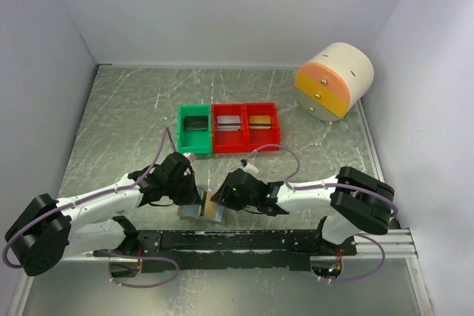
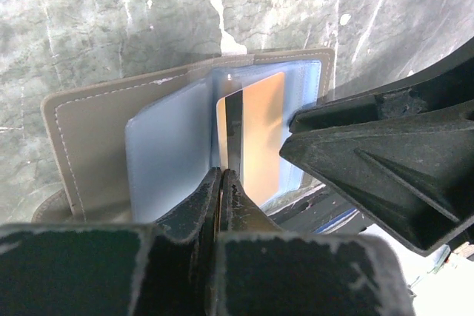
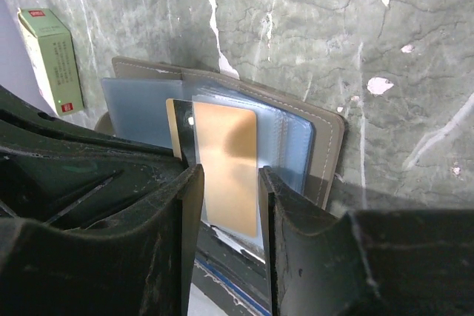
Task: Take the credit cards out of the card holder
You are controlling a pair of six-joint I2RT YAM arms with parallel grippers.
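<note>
- At the near edge of the grey marbled table, between the two arms, the card holder lies open, grey panels down and pale blue pockets facing up.
- One orange-tan credit card with a black stripe along its left side lies on the right panel, partly under a translucent pocket. Its near end stops short of the holder's near edge.
- The left gripper is clenched, its fingertips pressed together about midway along the pockets, just left of the card's stripe. Whether a pocket sheet is pinched between them cannot be told.
- The right gripper has its fingers apart, one on each long side of the card. Whether they actually press on its edges cannot be told.
- Left of the holder, near it, a small pale green box with a red mark lies on the table.
- Farther back, a green bin and two red bins stand touching in a row.
- At the far right, a white round-topped drawer cabinet with an orange and yellow face stands upright.
</note>
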